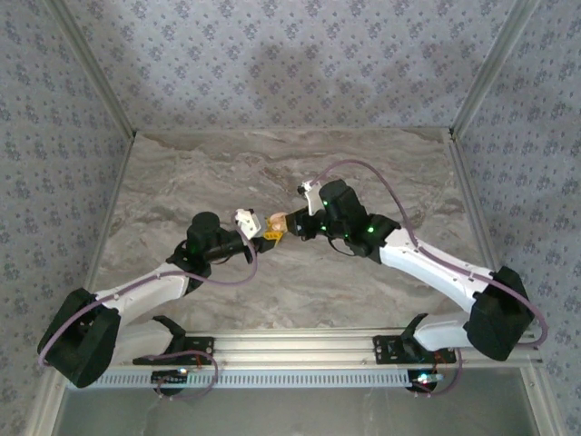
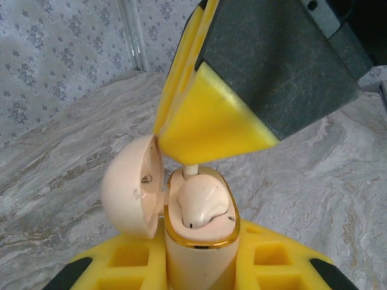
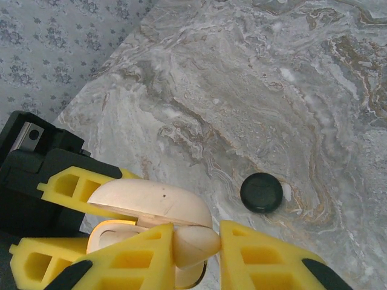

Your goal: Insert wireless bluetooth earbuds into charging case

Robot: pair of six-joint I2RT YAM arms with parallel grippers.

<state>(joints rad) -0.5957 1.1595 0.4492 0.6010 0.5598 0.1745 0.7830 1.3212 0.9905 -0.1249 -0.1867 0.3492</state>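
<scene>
Earbud point(image 2: 199, 205) in case point(image 2: 199, 260) (lid open).

A grey-veined marble tabletop point(image 1: 381, 163) is spreading across the middle of the top view, with blue-flowered wallpaper point(image 1: 272, 64) rising behind it at twelve o'clock. A left metal post point(image 1: 97, 68) and a right metal post point(image 1: 487, 68) are slanting up from its far corners toward eleven and one o'clock, while a ribbed metal rail point(image 1: 300, 343) is running along its near edge at six o'clock. In the right wrist view, a flat black round disc point(image 3: 261, 192) is lying on the marble at about four o'clock from the picture's centre.
</scene>
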